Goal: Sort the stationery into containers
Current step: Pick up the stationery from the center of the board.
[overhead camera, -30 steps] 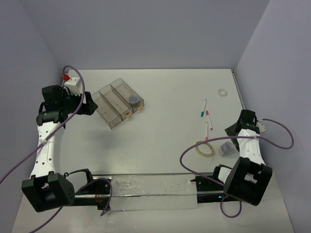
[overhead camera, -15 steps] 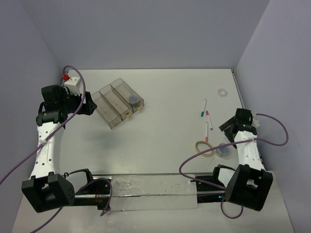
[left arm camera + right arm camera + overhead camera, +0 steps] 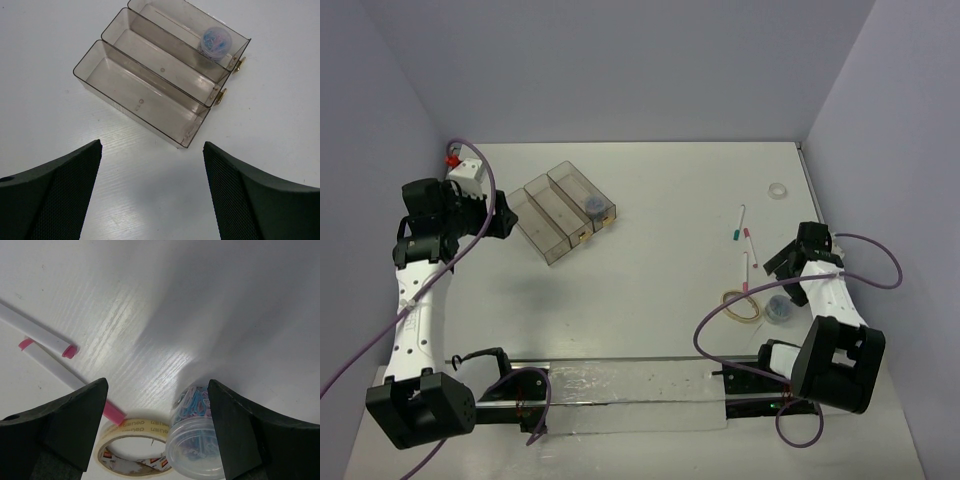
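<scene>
Three joined clear bins (image 3: 560, 213) stand at the back left; they fill the top of the left wrist view (image 3: 150, 95). The far bin holds a bluish-grey round jar of paper clips (image 3: 216, 42); the other two are empty. My left gripper (image 3: 505, 222) is open and empty, just left of the bins (image 3: 152, 146). A second paper-clip jar (image 3: 779, 308) and a tan tape loop (image 3: 742, 306) lie at the right. My right gripper (image 3: 778, 265) is open above them, the jar (image 3: 197, 435) near its right finger, the tape (image 3: 135, 447) beside it. Thin white pens (image 3: 750, 243) lie nearby.
A small clear ring (image 3: 779, 190) lies at the back right near the wall. A green-tipped pen (image 3: 739, 222) lies beside two red-tipped ones (image 3: 47, 337). Purple cables loop around both arms. A rail (image 3: 620, 385) runs along the near edge.
My right gripper has swung left and a little down toward the jar and tape. The left arm has shifted slightly; its gripper stays by the bins.
</scene>
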Available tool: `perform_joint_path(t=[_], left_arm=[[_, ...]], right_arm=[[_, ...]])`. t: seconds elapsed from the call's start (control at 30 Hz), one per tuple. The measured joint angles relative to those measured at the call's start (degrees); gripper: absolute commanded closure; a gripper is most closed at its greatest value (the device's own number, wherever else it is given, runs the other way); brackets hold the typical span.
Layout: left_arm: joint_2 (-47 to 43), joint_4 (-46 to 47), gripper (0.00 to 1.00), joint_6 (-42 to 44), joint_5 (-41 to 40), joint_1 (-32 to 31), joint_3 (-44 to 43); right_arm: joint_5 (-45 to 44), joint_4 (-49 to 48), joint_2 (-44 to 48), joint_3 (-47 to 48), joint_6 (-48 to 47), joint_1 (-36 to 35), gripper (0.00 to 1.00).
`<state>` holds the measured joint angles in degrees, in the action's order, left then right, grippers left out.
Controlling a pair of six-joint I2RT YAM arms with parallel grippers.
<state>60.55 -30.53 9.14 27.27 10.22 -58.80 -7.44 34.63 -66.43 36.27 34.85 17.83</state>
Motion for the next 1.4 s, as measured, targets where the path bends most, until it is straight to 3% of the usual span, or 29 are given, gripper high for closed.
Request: perform_joint_path(t=[0.6,0.9,1.17,1.4], left_arm=[[0.79,0.89,0.1,0.11,0.05,0.02,0.39],[1.12,1.03,0.1,0.31,0.67,0.37,0.39],[0.89,1.23,0.1,0.31,2.11,0.44,0.39],[0.31,1.82,0.1,0.31,4.04,0.79,0.39]], right_arm=[[-2.97,5.02,-4.25,-0.05,5.74,-6.03,0.18],[-3.97,9.23,-1.42,-0.18,9.15,-10.08,0.17],[-4.35,14.98,-0.26,0.72,11.54,-12.6,0.04],[-4.1,19.38,3.27,0.81,13.22,-13.59,0.02]])
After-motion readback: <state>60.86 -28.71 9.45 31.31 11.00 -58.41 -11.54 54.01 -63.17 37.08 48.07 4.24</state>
